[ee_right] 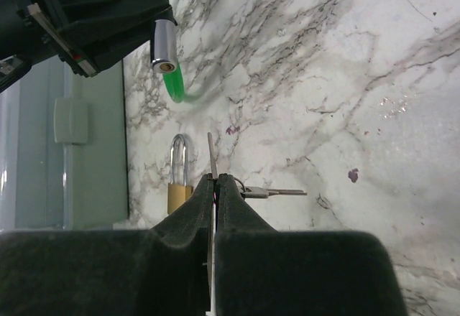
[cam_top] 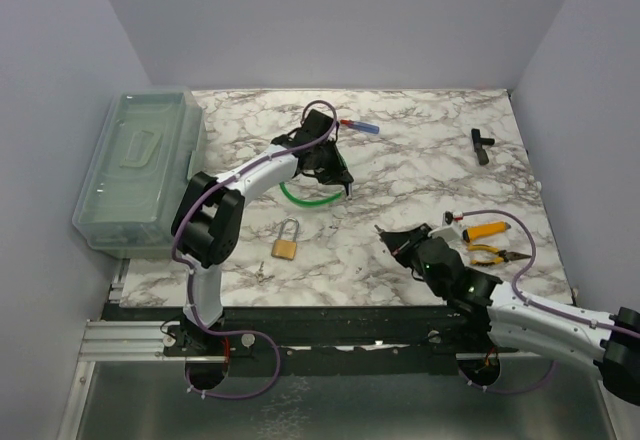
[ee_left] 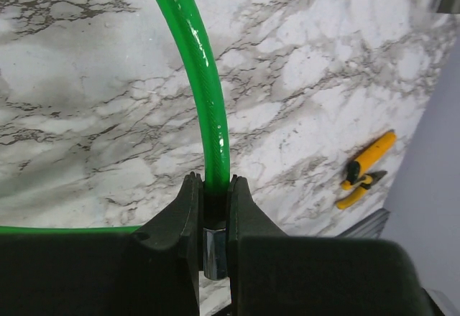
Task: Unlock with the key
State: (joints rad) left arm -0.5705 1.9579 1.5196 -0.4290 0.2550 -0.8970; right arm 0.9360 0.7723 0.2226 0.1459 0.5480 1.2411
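Observation:
My left gripper (ee_left: pixel 213 187) is shut on the silver lock barrel (ee_left: pixel 213 251) at the end of a green cable (ee_left: pixel 208 86), holding it above the marble table (cam_top: pixel 420 170). In the right wrist view that barrel (ee_right: pixel 164 45) shows its keyhole end, up and left of my right gripper (ee_right: pixel 215 179). The right gripper is shut on a key (ee_right: pixel 211 154), whose thin blade sticks out past the fingertips. A second key (ee_right: pixel 277 192) hangs from its ring to the right. From above, the left gripper (cam_top: pixel 340 182) is mid-table and the right gripper (cam_top: pixel 384 232) is nearer.
A brass padlock (cam_top: pixel 286 242) lies on the table with small keys (cam_top: pixel 262 272) near it. Yellow-handled pliers (cam_top: pixel 490 250) lie at the right, a black tool (cam_top: pixel 481 145) at the far right, a red-and-blue item (cam_top: pixel 360 126) behind. A clear plastic box (cam_top: pixel 140 170) stands at the left edge.

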